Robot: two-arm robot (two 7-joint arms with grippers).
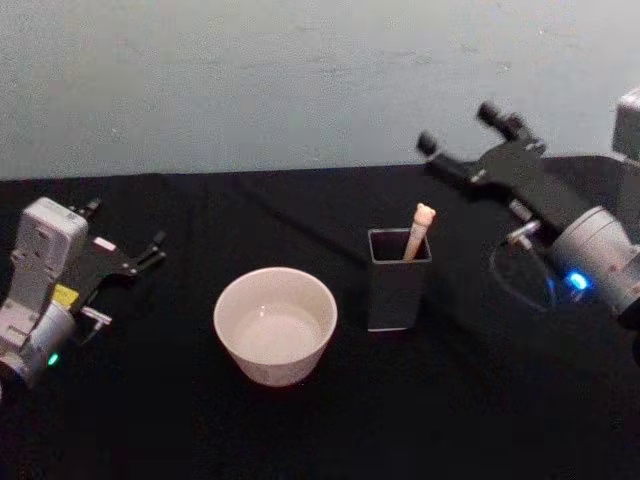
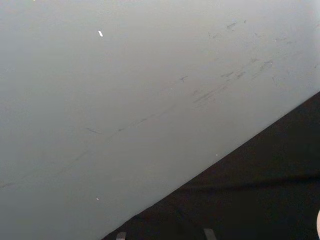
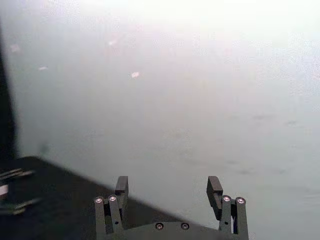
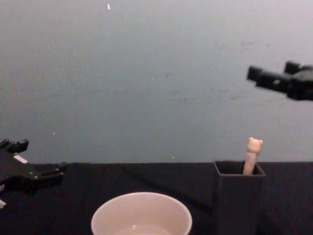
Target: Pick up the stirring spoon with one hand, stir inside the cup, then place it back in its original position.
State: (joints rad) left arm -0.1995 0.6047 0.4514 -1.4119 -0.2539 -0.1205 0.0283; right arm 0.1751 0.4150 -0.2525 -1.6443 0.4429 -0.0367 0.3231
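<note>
Spoon (image 1: 420,229) in holder (image 1: 398,290), apart from right fingers (image 1: 490,113).

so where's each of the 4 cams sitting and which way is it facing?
Head: high, looking down at cup, holder, spoon; left gripper and right gripper both show.
Chest: low, looking across at wall; shares cup, holder.
Left wrist: faces wall, table edge.
Right wrist: faces wall; own open fingers.
</note>
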